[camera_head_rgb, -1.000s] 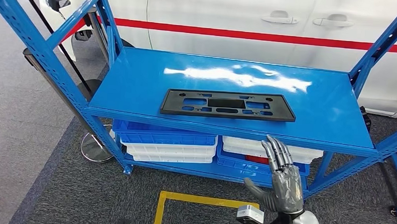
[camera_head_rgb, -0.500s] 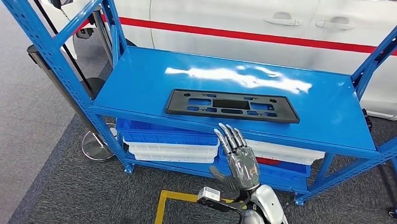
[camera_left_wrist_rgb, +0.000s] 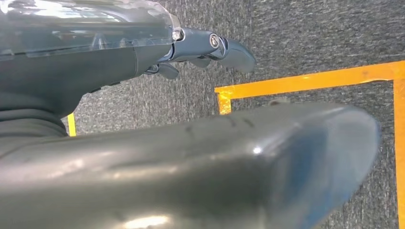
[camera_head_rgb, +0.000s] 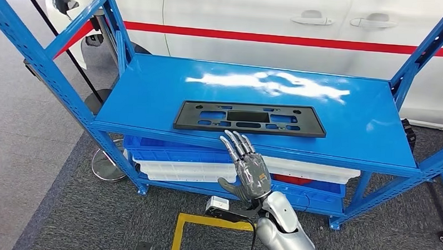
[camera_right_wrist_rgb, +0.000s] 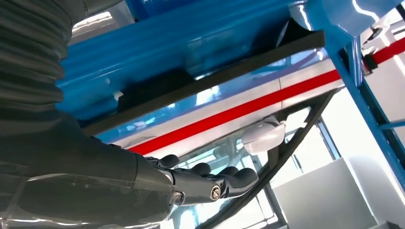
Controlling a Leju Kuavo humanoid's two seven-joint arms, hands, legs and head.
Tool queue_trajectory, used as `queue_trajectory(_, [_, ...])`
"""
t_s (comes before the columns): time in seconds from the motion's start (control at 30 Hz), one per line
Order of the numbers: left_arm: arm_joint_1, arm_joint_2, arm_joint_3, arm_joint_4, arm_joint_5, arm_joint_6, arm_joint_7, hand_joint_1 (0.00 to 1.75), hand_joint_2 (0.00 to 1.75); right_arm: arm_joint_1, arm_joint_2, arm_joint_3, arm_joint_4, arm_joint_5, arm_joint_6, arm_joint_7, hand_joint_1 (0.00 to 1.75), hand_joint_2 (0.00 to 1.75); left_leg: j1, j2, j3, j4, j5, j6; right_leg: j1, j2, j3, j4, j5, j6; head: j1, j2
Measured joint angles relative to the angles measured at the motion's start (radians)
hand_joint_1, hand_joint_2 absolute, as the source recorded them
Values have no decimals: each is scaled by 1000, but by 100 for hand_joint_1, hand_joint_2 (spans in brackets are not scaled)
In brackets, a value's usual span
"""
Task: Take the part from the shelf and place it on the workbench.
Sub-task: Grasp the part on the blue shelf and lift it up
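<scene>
A black rectangular part (camera_head_rgb: 249,119) with several cut-outs lies flat near the front edge of the blue shelf (camera_head_rgb: 154,89). My right hand (camera_head_rgb: 245,169) is raised just in front of that edge, fingers straight and apart, holding nothing, its fingertips (camera_head_rgb: 232,139) just short of the part. In the right wrist view the part (camera_right_wrist_rgb: 215,78) is a dark slab on the blue shelf (camera_right_wrist_rgb: 191,38), beyond the outstretched fingers (camera_right_wrist_rgb: 210,183). My left hand (camera_left_wrist_rgb: 200,47) hangs over grey carpet, fingers extended and holding nothing.
White and blue bins (camera_head_rgb: 184,160) fill the lower shelf level. A white car with a red stripe (camera_head_rgb: 267,26) stands close behind the shelf. Blue uprights (camera_head_rgb: 38,46) frame both ends. Yellow tape (camera_head_rgb: 188,221) marks the carpet, and a round stand base (camera_head_rgb: 104,165) sits at the left.
My right hand has moved left, to just under the part's front edge. The view has shifted slightly.
</scene>
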Motion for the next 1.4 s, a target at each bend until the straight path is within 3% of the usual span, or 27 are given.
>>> queue_trajectory(0.03, [2, 1, 0, 1, -1, -5, -1, 0, 0, 0, 1, 1, 6, -9, 0, 1, 0, 175, 3, 0, -23, 31, 3, -3, 0, 0, 1, 0, -1, 0, 0, 0])
queue_trajectory(0.07, [4, 2, -1, 1, -3, -12, -3, 0, 0, 1, -1, 3, 7, -17, 0, 8, 0, 175, 6, 0, -28, 22, 26, -5, -1, 1, 2, 1, -2, 1, 0, 0])
queue_trajectory(0.13, [5, 6, -4, 2, -8, -25, -5, 0, 0, 10, -17, 5, -14, -21, -1, 37, 0, 175, 12, 1, 17, -103, 109, -7, -5, 3, 7, 4, -7, 9, 0, 0])
queue_trajectory(0.2, [6, 8, -10, 2, -9, -26, -4, 0, 0, 27, -42, 3, -53, -2, -3, 56, 0, 175, 10, 0, 69, -222, 157, -2, -4, 3, 10, 7, -11, 21, 0, 0])
queue_trajectory(0.3, [8, 8, -20, 3, -12, -17, 9, 0, 0, 60, -63, -17, -118, 76, -4, 84, 0, 175, 4, -2, 80, -251, 162, 24, -2, 5, 10, 2, -7, 42, 0, 0])
queue_trajectory(0.37, [9, 7, -26, 4, -18, -9, 15, 0, 0, 76, -67, -45, -174, 151, -5, 131, 0, 175, 5, -1, 80, -257, 168, 41, -5, 5, 4, 16, -20, 53, 0, 0])
queue_trajectory(0.43, [9, 4, -28, 4, -21, -5, 9, 0, 0, 79, -69, -71, -218, 241, -5, 188, 0, 175, 4, 0, 81, -262, 173, 55, -5, 4, -35, 104, -73, 57, 0, 0])
queue_trajectory(0.5, [10, 1, -28, 4, -19, -4, 3, 0, 0, 82, -69, -97, -250, 348, -5, 239, 0, 175, -1, 0, 79, -262, 173, 62, -3, 4, -102, 242, -134, 57, 0, 0])
queue_trajectory(0.53, [11, -1, -28, 4, -18, -3, 1, 0, 0, 84, -68, -109, -262, 397, -5, 261, 0, 175, -4, 0, 79, -261, 173, 64, -2, 4, -124, 287, -144, 56, 0, 0])
queue_trajectory(0.57, [12, -2, -29, 4, -17, -3, 0, 0, 0, 84, -68, -120, -272, 436, -5, 279, 0, 175, -8, -1, 79, -261, 172, 66, -1, 4, -128, 294, -135, 53, 0, 0])
queue_trajectory(0.6, [12, -2, -29, 4, -16, -3, -1, 0, 0, 84, -69, -130, -280, 466, -5, 296, 0, 175, -11, -1, 80, -260, 172, 67, 2, 4, -112, 262, -109, 47, 0, 0])
queue_trajectory(0.67, [12, -4, -29, 4, -11, -4, -3, 0, 0, 84, -69, -146, -298, 505, -5, 321, 0, 175, -17, -3, 83, -260, 170, 68, 13, 4, -41, 121, -44, 25, 0, 0])
queue_trajectory(0.73, [11, -5, -29, 4, -6, -5, -4, 0, 0, 83, -69, -158, -315, 527, -5, 336, 0, 175, -21, -3, 82, -259, 169, 64, 22, 1, 8, 18, -13, 10, 0, 0])
queue_trajectory(0.8, [11, -6, -29, 5, -4, -7, -5, 0, 0, 85, -71, -165, -324, 537, -6, 341, 0, 175, -20, -2, 81, -260, 168, 57, 25, 0, 13, 0, -11, 9, 0, 0])
queue_trajectory(0.9, [11, -5, -29, 5, -3, -12, -8, 0, 0, 87, -73, -170, -332, 542, -6, 343, 0, 175, -20, 0, 70, -230, 143, 40, 12, -2, 25, -21, -2, 4, 0, 0])
queue_trajectory(1.0, [12, -4, -29, 6, -2, -19, -16, 0, 0, 88, -73, -170, -329, 547, -6, 345, 0, 175, -7, 1, -9, -57, 59, 19, 7, -5, 29, -27, -1, 1, 0, 0])
queue_trajectory(1.03, [13, -4, -29, 7, -1, -22, -20, 0, 0, 89, -74, -170, -326, 549, -6, 347, 0, 175, 0, 1, -34, -8, 45, 13, 6, -5, 29, -27, -2, 1, 0, 0])
queue_trajectory(1.07, [14, -3, -29, 8, 1, -25, -23, 0, 0, 90, -74, -169, -321, 551, -6, 350, 0, 175, 6, 1, -44, 9, 50, 7, 4, -5, 30, -26, -3, 3, 0, 0])
queue_trajectory(1.1, [14, -2, -29, 8, 5, -28, -26, 0, 0, 91, -74, -168, -315, 553, -6, 353, 0, 175, 11, 1, -35, -13, 72, 2, 1, -5, 30, -24, -5, 7, 0, 0])
queue_trajectory(1.17, [14, 0, -29, 9, 13, -33, -33, 0, 0, 90, -73, -164, -302, 554, -6, 360, 0, 175, 19, 3, 24, -136, 136, -8, -6, -4, 33, -16, -12, 18, 0, 0])
queue_trajectory(1.2, [13, 0, -29, 9, 16, -36, -35, 0, 0, 89, -72, -162, -295, 555, -6, 365, 0, 175, 19, 2, 52, -194, 156, -8, -7, -4, 32, -10, -17, 26, 0, 0])
queue_trajectory(1.27, [12, 0, -29, 9, 17, -39, -39, 0, 0, 86, -71, -152, -282, 555, -6, 379, 0, 175, 16, -1, 76, -247, 162, 5, -6, -2, 29, -3, -21, 40, 1, 0])
queue_trajectory(1.33, [14, 1, -29, 9, 18, -43, -41, 0, 0, 82, -71, -139, -266, 555, -6, 393, 0, 175, 12, -2, 75, -248, 162, 26, -6, -2, 29, -5, -21, 52, 1, 0])
queue_trajectory(1.4, [14, 2, -29, 9, 18, -45, -42, 0, 0, 77, -71, -130, -248, 552, -6, 399, 0, 175, 11, -3, 77, -252, 164, 42, -10, -2, 20, 21, -40, 61, 1, 0])
